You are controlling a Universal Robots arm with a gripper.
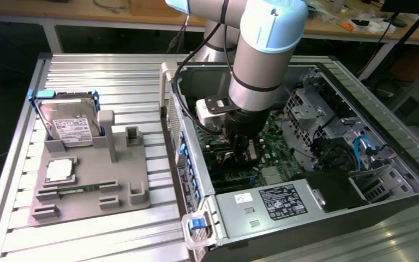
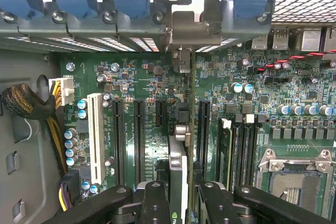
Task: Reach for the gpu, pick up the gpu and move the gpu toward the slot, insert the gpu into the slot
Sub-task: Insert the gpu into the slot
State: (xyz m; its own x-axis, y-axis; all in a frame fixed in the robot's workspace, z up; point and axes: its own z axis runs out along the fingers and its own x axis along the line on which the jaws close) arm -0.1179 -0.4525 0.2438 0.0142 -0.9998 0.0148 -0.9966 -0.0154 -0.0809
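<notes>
- Gpu (image 2: 177, 163): stands edge-on over the motherboard (image 2: 131, 77) inside the open case (image 1: 413, 183). Its metal bracket (image 2: 184, 30) is at the case's rear wall.
- Gripper (image 2: 178, 200): clenched on the gpu, with a finger (image 2: 155, 203) on each face.
- Slot (image 2: 202, 129): black, parallel to the card and just beside it. Whether the card is seated cannot be told.
- Arm (image 1: 264, 49): reaches down into the case.
- Hard drive (image 1: 70, 123): well apart, at the exterior view's left.

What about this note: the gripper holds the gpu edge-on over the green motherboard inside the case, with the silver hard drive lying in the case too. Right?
Not quite. The exterior view shows the hard drive outside the case, on the grey fixture at the exterior view's left. The gripper does hold the gpu edge-on over the motherboard.
</notes>
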